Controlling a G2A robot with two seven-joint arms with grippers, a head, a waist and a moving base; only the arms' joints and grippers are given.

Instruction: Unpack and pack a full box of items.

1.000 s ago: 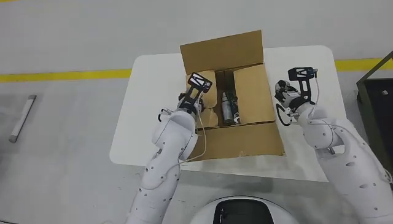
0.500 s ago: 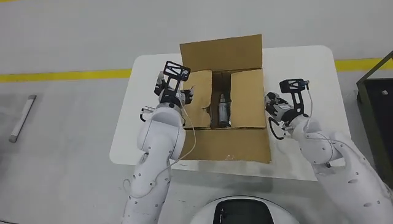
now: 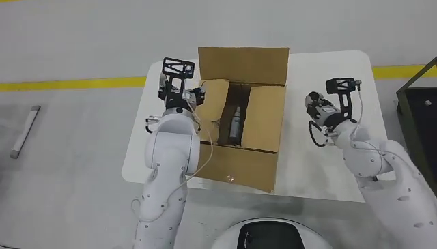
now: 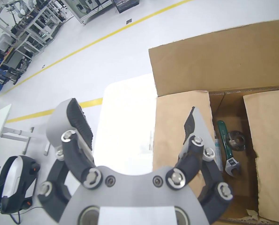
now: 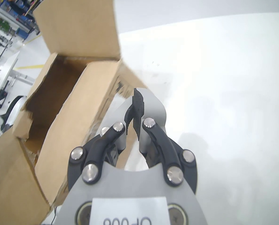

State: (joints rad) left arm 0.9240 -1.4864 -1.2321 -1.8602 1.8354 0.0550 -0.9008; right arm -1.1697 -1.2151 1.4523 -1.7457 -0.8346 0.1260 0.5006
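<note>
Cardboard box (image 3: 242,65) sat in the middle of the white table (image 3: 328,78) when I checked my feeds. Its far flap stood up and back. The two side flaps leaned inward over the opening with a gap between them, and the near flap hung out toward the robot. The inner edge of the left side flap (image 4: 181,118) looked ragged.

Through that gap I could see a green-handled adjustable wrench (image 4: 226,141) lying on the box floor. A black ring-shaped part (image 4: 235,139) lay against it, and a slim tube (image 4: 217,151) lay just beside it on the left.

My left gripper (image 4: 131,108) hung at the left side of the box. Its fingers were spread wide with nothing between them, one fingertip (image 4: 191,122) above the left side flap and the other out over the table edge.

My right gripper (image 5: 135,105) was over bare tabletop to the right of the box, near its right wall (image 5: 94,108) but not touching it. Its pads were pressed together on nothing.
</note>
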